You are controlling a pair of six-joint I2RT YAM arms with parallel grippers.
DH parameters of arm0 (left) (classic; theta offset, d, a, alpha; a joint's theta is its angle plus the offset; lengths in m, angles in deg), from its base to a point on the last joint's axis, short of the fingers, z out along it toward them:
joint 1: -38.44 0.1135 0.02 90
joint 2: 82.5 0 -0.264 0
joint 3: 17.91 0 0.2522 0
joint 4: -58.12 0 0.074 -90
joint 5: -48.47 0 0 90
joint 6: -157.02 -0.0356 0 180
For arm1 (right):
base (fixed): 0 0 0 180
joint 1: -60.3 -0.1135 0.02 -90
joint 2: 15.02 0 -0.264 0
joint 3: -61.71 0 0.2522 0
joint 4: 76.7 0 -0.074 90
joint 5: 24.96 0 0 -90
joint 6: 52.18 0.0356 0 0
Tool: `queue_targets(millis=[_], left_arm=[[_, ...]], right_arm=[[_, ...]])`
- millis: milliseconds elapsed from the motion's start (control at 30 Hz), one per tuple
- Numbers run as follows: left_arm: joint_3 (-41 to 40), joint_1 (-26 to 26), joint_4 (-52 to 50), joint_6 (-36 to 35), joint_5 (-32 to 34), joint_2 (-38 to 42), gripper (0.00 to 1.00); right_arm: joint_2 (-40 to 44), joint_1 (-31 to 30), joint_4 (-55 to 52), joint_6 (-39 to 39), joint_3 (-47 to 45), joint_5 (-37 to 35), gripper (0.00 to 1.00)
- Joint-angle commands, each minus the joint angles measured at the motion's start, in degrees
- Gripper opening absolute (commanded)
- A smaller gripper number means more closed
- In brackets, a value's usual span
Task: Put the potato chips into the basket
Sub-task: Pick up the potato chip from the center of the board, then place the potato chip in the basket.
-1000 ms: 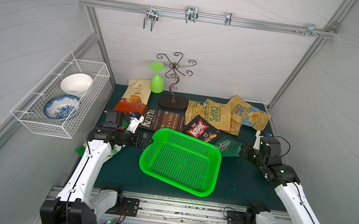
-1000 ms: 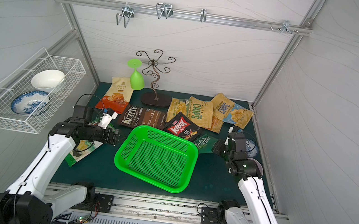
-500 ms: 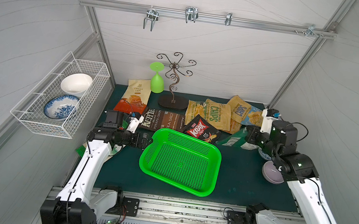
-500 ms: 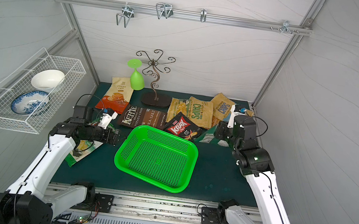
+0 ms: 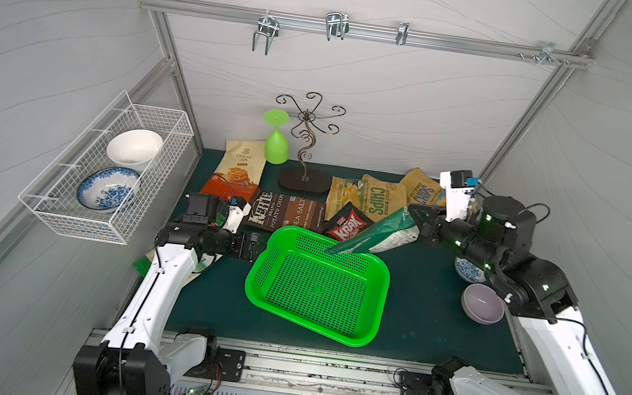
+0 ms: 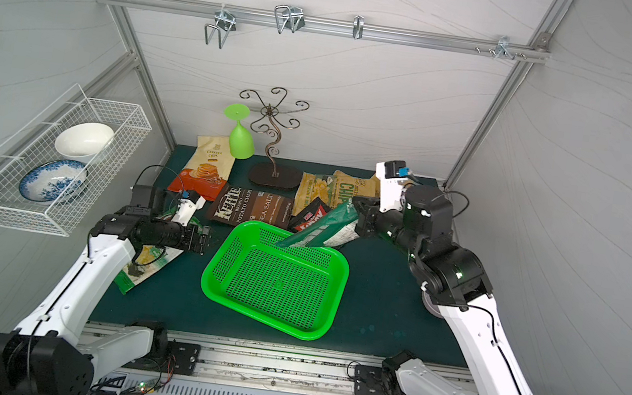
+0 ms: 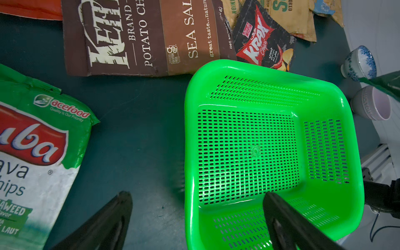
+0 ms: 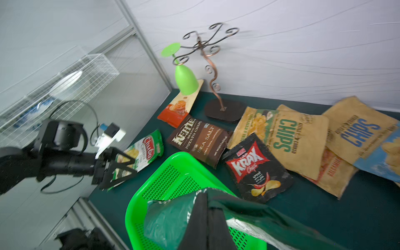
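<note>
The dark green bag (image 5: 379, 229) is held clear of the tabletop (image 5: 416, 305), pinched at its upper end by the right pincer (image 5: 419, 226), which is clamped tight on it. Its long axis is slanted down and away from that pincer toward the basket (image 5: 318, 291) — the low corner is hung just over the far rim, while the bulk of the bag is outside it. A carry further inward is judged necessary before release. The basket is seen to be empty. The left pincer (image 5: 255, 245) is spread wide astride the basket's left rim, with nothing held — the Krax bag (image 5: 347, 230) is seen flat just behind the far rim.
</note>
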Motion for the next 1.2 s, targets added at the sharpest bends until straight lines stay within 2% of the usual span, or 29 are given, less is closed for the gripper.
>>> queue_targets(millis=[0,233,400,733,900,1167], left_arm=[[0.6,0.26,2.25,0.69,2.47,-0.44,0.99],[0.43,0.23,2.38,0.67,3.37,-0.59,0.99],[0.42,0.24,2.47,0.7,3.56,-0.62,0.99],[0.51,0.27,2.47,0.87,4.04,-0.73,0.99],[0.51,0.21,2.47,0.87,4.13,-0.93,0.99],[0.51,0.27,2.38,0.87,4.1,-1.07,0.99]], right_arm=[[-3.36,-4.92,0.52,-2.58,2.5,1.15,0.0],[-10.82,-14.11,3.72,-4.14,4.27,-3.0,0.0],[-16.59,-18.6,6.63,-6.72,4.53,-7.05,0.0],[-29.88,-19.04,10.64,-10.21,10.27,-3.78,0.0],[-34.76,-20.55,11.81,-12.63,13.75,-7.91,0.0],[-41.66,-21.5,12.65,-17.41,19.07,-10.49,0.0]])
